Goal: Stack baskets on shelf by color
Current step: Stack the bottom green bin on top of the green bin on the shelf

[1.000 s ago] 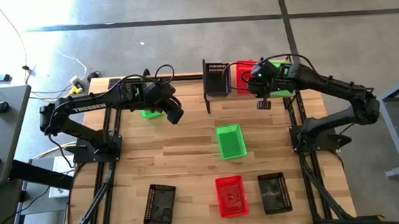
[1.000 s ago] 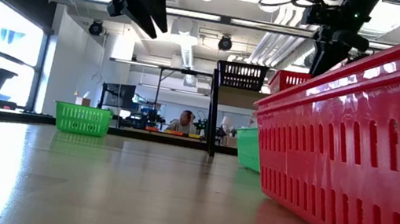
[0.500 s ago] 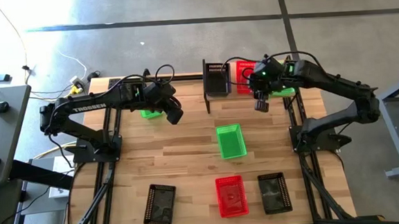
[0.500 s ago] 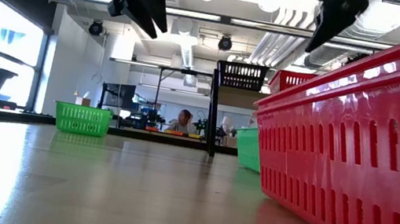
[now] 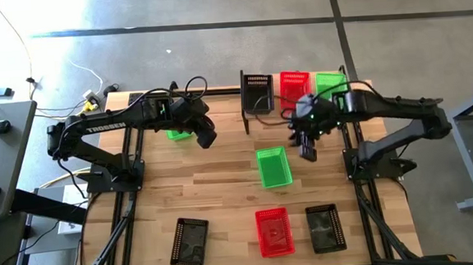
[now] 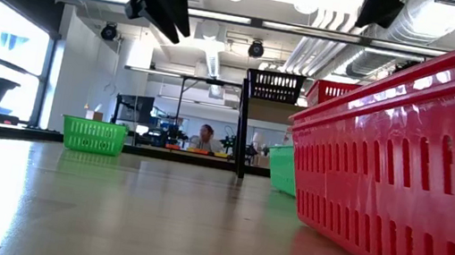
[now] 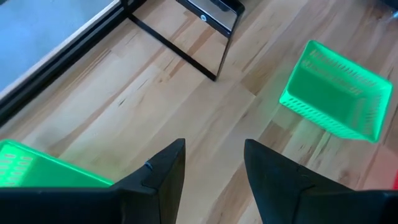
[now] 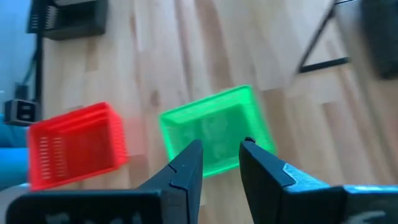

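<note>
On the shelf (image 5: 245, 115) at the far side stand a black basket (image 5: 256, 92), a red basket (image 5: 293, 83) and a green basket (image 5: 330, 82) side by side. A second green basket (image 5: 273, 166) rests on its bottom at the table's middle. A third green basket (image 5: 176, 134) lies partly under my left arm. My left gripper (image 7: 213, 155) hangs open above the bare table beside that basket. My right gripper (image 8: 221, 152) is open in the air, above and just to the right of the middle green basket (image 8: 214, 134).
Along the near edge lie a black basket (image 5: 190, 241), a red basket (image 5: 274, 231) and another black basket (image 5: 325, 227). The red one (image 6: 402, 172) fills the right of the low view. Bare wood lies between the middle green basket and the left arm.
My right gripper has swung away from above the shelf, toward the near edge and a little to the left, and now hangs by the middle green basket. It has turned about as it went. It is open as before.
</note>
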Tool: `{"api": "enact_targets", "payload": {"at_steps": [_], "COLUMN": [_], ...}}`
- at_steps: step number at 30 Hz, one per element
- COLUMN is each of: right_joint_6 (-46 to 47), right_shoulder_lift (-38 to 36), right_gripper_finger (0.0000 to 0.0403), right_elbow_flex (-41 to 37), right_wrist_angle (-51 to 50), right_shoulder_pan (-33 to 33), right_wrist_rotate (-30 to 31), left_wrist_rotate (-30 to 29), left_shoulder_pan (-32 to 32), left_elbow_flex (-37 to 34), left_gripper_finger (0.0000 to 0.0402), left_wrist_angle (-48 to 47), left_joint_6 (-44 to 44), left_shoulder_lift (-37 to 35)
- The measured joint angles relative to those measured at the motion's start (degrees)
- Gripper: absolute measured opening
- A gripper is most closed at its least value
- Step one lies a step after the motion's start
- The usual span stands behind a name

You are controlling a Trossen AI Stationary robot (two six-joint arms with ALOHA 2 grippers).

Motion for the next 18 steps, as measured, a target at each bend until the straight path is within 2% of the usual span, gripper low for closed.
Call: {"api": "enact_targets", "payload": {"at_steps": [7,13,18], "right_joint_6": [6.3,6.5,6.6], "right_shoulder_lift": [3.7,8.7,13.8], "right_gripper_finger": [0.0091,0.0091,0.0091], "right_elbow_flex": [0.0,0.0,-0.1], "right_wrist_angle": [1.8,1.7,1.9], "right_shoulder_pan": [7.8,13.1,15.9], "right_wrist_rotate": [1.2,4.5,4.9], "left_wrist_rotate": [0.0,1.6,1.6], "left_shoulder_pan": [0.0,0.0,0.0], "left_elbow_flex": [0.0,0.0,0.0], "left_gripper_finger": [0.0156,0.0156,0.0156], "left_wrist_angle": [0.0,-0.3,-2.1], "left_joint_6": [3.0,5.6,8.0], "left_shoulder_lift": [0.0,0.0,0.0]}}
